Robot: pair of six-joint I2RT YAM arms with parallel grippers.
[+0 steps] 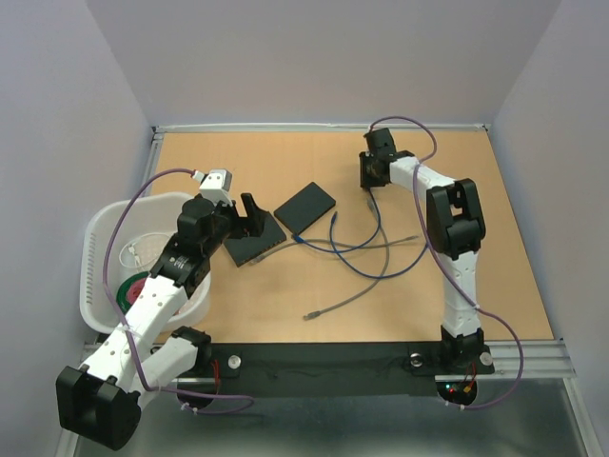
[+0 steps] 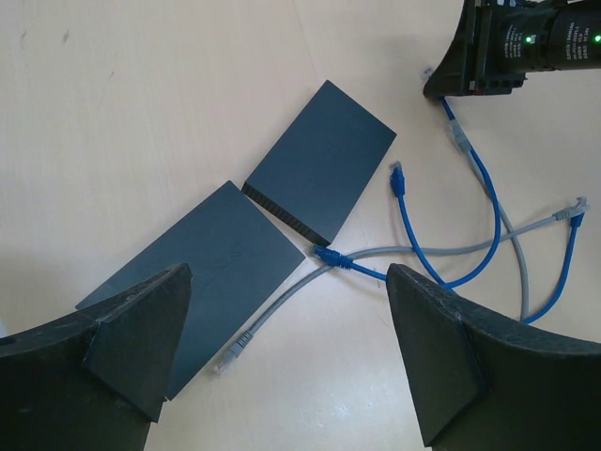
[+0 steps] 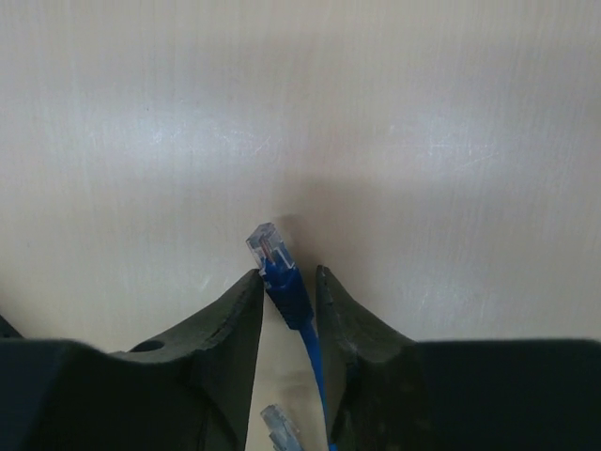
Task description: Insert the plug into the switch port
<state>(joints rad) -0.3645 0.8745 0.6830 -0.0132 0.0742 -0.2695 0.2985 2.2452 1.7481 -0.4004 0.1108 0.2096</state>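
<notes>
Closing around the blue plug [image 3: 266, 244] just behind its clip, the right pincer [image 3: 287, 282] has the grasp nearly done; the switch [image 1: 305, 207] lies apart at its 8 o'clock, so carrying and inserting are left. The left pincer [image 2: 286, 277] hangs spread above the counter [image 1: 476, 286].

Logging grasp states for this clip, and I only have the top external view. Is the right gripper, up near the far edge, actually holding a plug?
Observer: Not yet. The right wrist view shows the right gripper still closing around the blue plug, which sticks out ahead of the jaws.
Operator: And the left one, over the dark boxes?
Observer: The left gripper is open, jaws wide apart, holding nothing.
Operator: Can you see any ports?
Observer: The farther switch shows a ribbed port row along the edge facing the nearer switch.
</notes>
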